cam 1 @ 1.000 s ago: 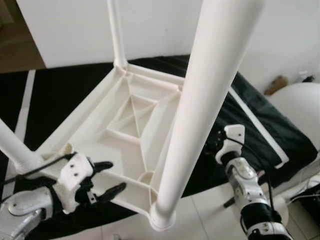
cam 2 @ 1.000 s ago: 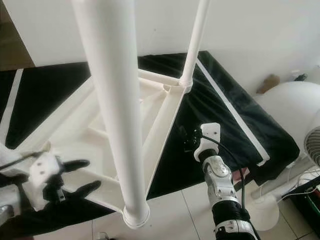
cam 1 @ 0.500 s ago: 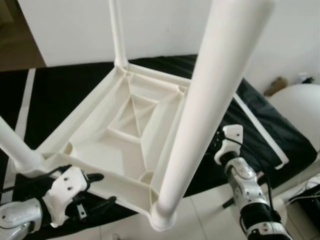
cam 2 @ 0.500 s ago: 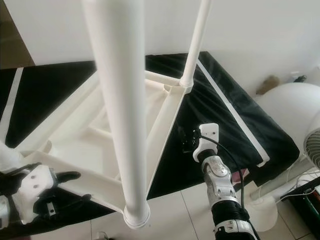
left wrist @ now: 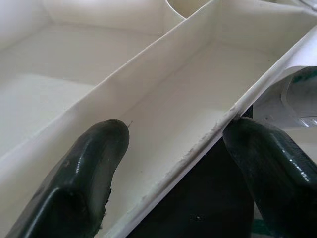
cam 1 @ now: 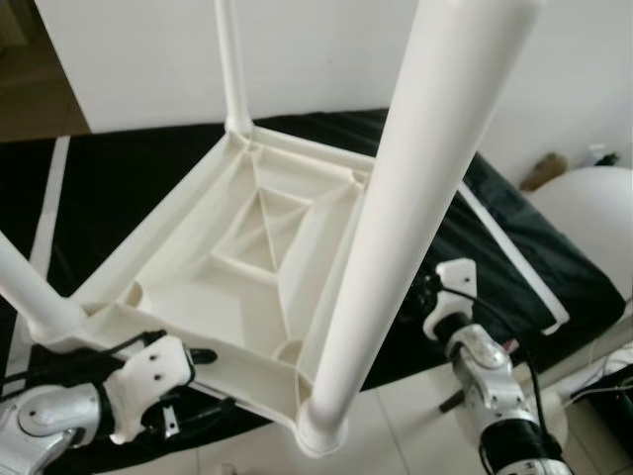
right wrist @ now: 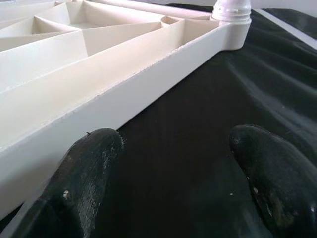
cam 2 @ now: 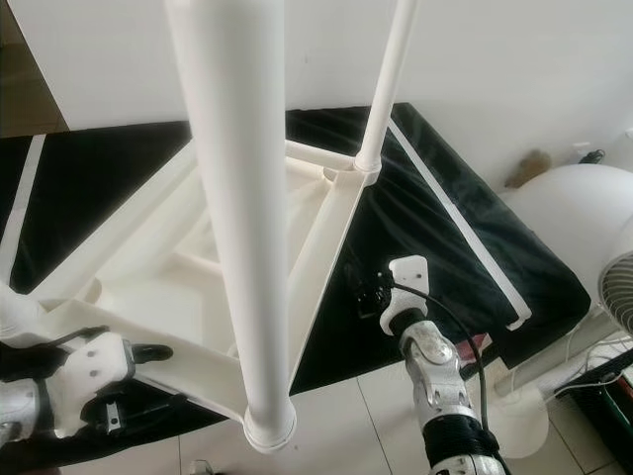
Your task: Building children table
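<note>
Left wrist view: my left gripper, fingers spread, straddles the upturned table rim; right gripper, also spread, hovers beside. Next I'd close and lift.

Soft, even daylight, bright on the white wall. The near leg looms pale, soft-edged and slightly washed out. Wrist views are sharp, down to the fingers.

place: a room in a home | shown by: a black cloth laid over a table on a pale tiled floor | a plain white wall | a white fan is seen
</note>
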Robot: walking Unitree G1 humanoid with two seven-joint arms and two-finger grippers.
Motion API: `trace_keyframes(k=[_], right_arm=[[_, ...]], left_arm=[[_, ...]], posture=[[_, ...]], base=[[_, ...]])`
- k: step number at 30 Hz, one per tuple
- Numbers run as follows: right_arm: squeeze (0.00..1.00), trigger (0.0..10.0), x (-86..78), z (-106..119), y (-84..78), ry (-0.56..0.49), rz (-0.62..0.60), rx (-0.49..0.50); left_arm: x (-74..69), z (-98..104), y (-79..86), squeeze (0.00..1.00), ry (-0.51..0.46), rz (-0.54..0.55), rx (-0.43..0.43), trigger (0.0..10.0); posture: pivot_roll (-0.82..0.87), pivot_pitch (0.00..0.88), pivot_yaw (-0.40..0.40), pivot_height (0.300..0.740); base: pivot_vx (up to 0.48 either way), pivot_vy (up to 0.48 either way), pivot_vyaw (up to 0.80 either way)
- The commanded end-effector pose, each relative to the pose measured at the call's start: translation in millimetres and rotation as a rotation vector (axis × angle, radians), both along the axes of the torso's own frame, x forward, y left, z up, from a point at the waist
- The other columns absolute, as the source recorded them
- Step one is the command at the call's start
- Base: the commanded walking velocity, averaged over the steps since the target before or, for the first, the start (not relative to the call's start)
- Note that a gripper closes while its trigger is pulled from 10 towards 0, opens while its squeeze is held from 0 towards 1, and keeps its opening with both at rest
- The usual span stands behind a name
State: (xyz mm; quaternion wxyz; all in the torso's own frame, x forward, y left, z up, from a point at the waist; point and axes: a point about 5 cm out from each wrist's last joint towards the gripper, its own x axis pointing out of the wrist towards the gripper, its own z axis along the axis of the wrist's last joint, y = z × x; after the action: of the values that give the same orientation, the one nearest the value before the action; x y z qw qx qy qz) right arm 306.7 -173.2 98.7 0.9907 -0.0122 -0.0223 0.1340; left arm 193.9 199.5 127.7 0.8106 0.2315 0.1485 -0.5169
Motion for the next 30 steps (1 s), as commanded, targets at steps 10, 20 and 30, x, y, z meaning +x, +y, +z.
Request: trace_keyframes(k=[10, 20, 30], right_arm=[[0.00, 10.0, -4.2, 0.4, -7.0, 0.012, -0.033, 0.001], [0.00, 10.0, -3.1, 0.8, -6.5, 0.014, -0.047, 0.005], [0.00, 10.0, 0.5, 3.5, 0.7, 0.007, -0.021, 0.009]], left_arm=[[29.2, -9.1, 2.7, 0.00, -0.141, 0.208, 0.063, 10.0], [36.7, -20.6, 16.3, 0.00, -0.108, 0.542, 0.119, 10.0], [9.6, -48.5, 18.5, 0.00, 0.086, 0.588, 0.321, 10.0]], posture=[[0.03, 0.077, -0.041, 0.740], [0.04, 0.074, -0.051, 0.740], [0.05, 0.067, -0.051, 0.740]], base=[[0.000, 0.000, 0.00], [0.000, 0.000, 0.00], [0.000, 0.000, 0.00]])
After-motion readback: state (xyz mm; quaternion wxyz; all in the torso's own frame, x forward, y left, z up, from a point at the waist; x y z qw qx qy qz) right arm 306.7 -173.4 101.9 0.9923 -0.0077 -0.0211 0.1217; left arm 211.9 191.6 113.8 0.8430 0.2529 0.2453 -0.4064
